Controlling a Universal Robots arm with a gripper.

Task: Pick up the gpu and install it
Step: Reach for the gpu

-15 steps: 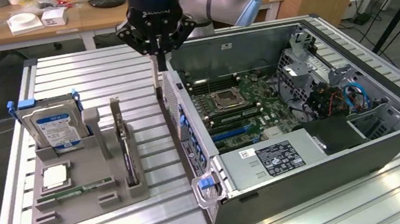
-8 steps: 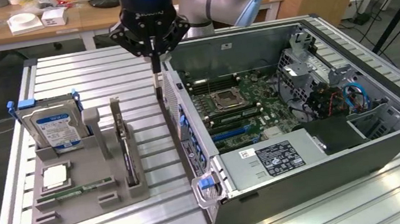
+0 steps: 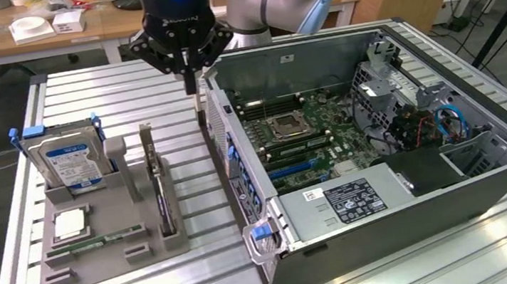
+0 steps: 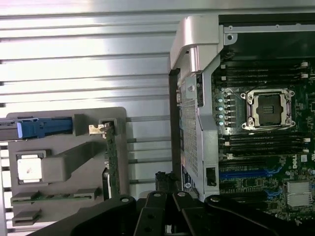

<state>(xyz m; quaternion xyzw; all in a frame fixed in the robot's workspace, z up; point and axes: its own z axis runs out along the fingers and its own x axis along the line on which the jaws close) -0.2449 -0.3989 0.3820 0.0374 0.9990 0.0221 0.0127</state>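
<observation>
The jaws (image 3: 192, 86) are clenched on nothing, their black fingers drawn to a single tip, and they hang above the slatted metal worktop (image 3: 95, 88) in the gap between the grey holder (image 3: 150, 243) and the open computer case (image 3: 319, 41), with the case's near corner just beside them. The gpu (image 3: 158, 188) is well apart from the jaws and lower. It stands on its long edge in a slot of the holder on the side toward the case, untouched, with its silver bracket end nearest the jaws. In the wrist view the jaws (image 4: 166, 179) sit between the case wall (image 4: 194, 49) and the holder (image 4: 49, 115), where the gpu (image 4: 112, 157) shows as a thin green edge. Farther from the jaws than the gpu, a hard drive (image 3: 69, 163) stands upright in a blue carrier; its blue and white label has print I cannot read. A processor chip (image 3: 70, 221) and a memory stick (image 3: 102, 239) lie flat beyond it. Inside the case the motherboard (image 3: 300, 129) carries an empty socket (image 3: 287, 125). The wrist view shows what looks like "DELL" in white at the board's edge. The power supply (image 3: 356, 202) bears a black label with white print too small to read.
</observation>
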